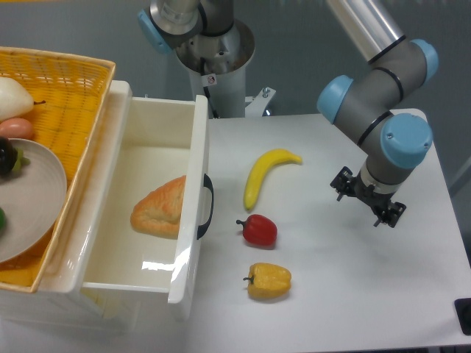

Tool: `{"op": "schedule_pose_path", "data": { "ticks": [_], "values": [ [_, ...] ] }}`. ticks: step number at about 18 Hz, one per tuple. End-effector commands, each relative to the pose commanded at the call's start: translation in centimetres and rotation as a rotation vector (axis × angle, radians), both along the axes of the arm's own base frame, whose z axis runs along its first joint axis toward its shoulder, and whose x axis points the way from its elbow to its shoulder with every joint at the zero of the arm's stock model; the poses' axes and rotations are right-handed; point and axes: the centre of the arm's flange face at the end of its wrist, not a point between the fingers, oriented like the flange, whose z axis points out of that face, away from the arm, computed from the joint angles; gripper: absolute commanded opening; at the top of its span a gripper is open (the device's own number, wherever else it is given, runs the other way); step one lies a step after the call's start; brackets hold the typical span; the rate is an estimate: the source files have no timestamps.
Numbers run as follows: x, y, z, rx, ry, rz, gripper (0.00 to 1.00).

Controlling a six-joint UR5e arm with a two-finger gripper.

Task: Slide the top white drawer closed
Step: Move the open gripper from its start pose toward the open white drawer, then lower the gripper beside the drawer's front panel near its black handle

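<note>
I see the glossy white plastic top drawer (158, 158) pulled fully out, its flat front panel and black curved handle (207, 207) facing my two-finger gripper (368, 202). The gripper hangs well apart from that handle, beyond the yellow banana (266, 174) and red pepper (257, 229). Its jaws are open.

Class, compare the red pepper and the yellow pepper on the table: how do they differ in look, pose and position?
The red pepper is glossy red and rounder; the yellow pepper is duller yellow and more elongated. The red one lies nearer the banana, the yellow one nearer the table's front edge. The red pepper's stem looks dark, the yellow one's too. Both lie on their sides, stems pointing left towards the open drawer, apart from each other and untouched by the gripper.
</note>
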Motion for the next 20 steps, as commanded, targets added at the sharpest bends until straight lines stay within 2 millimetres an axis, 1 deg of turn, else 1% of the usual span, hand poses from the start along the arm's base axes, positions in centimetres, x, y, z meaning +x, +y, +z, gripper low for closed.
{"op": "schedule_pose_path", "data": {
  "ticks": [2, 3, 5, 7, 9, 10, 12, 14, 15, 17, 19, 20],
  "values": [
    [0.7, 0.4, -0.3, -0.004, -0.005, 0.099, 1.0],
    [1.4, 1.1, -0.7, -0.011, -0.012, 0.12, 1.0],
    [1.9, 1.6, -0.5, -0.016, -0.011, 0.131, 1.0],
    [2.6, 1.5, -0.1, -0.017, -0.021, 0.17, 1.0],
    [3.6, 2.3, 0.3, -0.011, -0.035, 0.262, 1.0],
    [4.2, 3.0, 0.2, -0.012, -0.037, 0.298, 0.97],
    [4.6, 3.6, 0.5, -0.001, -0.041, 0.335, 0.83],
    [4.9, 3.8, 0.6, 0.04, -0.097, 0.356, 0.63],
    [5.3, 3.8, 0.9, 0.055, -0.129, 0.376, 0.49],
    [6.1, 3.9, 1.9, 0.067, -0.166, 0.416, 0.28],
    [6.7, 4.1, 3.3, 0.096, -0.188, 0.438, 0.19],
    [7.1, 4.2, 4.1, 0.12, -0.205, 0.446, 0.13]
  ]
}}
